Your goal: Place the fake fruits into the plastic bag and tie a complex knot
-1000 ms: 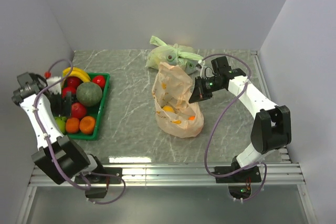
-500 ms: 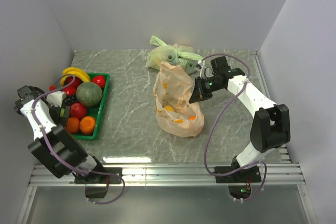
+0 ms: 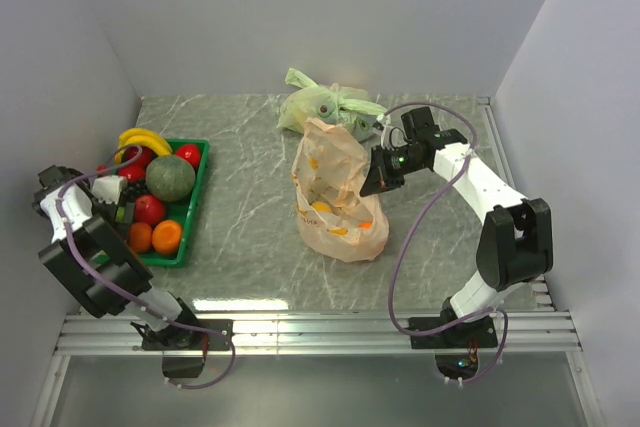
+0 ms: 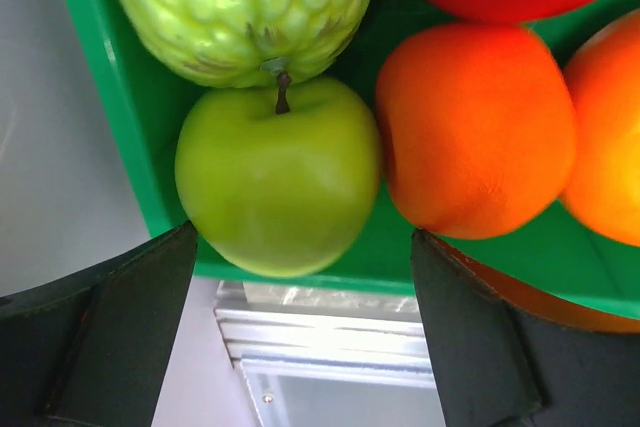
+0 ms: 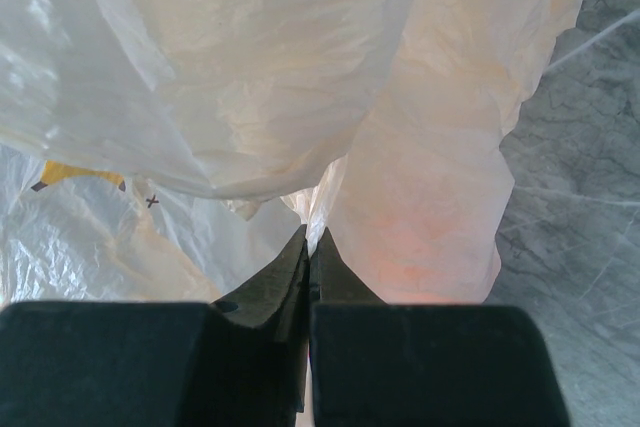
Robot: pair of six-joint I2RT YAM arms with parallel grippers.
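Observation:
The peach-orange plastic bag (image 3: pixel 335 197) stands in the middle of the table with its mouth open, and an orange fruit (image 3: pixel 320 208) shows inside it. No knot is in this bag. My right gripper (image 5: pixel 308 237) is shut on the bag's right edge (image 3: pixel 375 179). More fake fruits lie in the green tray (image 3: pixel 197 199): a banana (image 3: pixel 145 139), red apples (image 3: pixel 150 209) and oranges (image 3: pixel 166 237). My left gripper (image 4: pixel 302 272) hangs open over the tray's near left corner. A green apple (image 4: pixel 278 187) lies just beyond its fingertips, beside an orange (image 4: pixel 475 127).
A dark green melon-like ball (image 3: pixel 170 178) fills the tray's middle. A bumpy pale green fruit (image 4: pixel 240 7) lies beyond the apple. A knotted pale green bag (image 3: pixel 325 107) sits behind the peach bag. Grey walls close in on the left, back and right.
My left arm has drawn back toward the near side and its gripper has come down to the tray's near left corner. The right arm and the bag have not moved.

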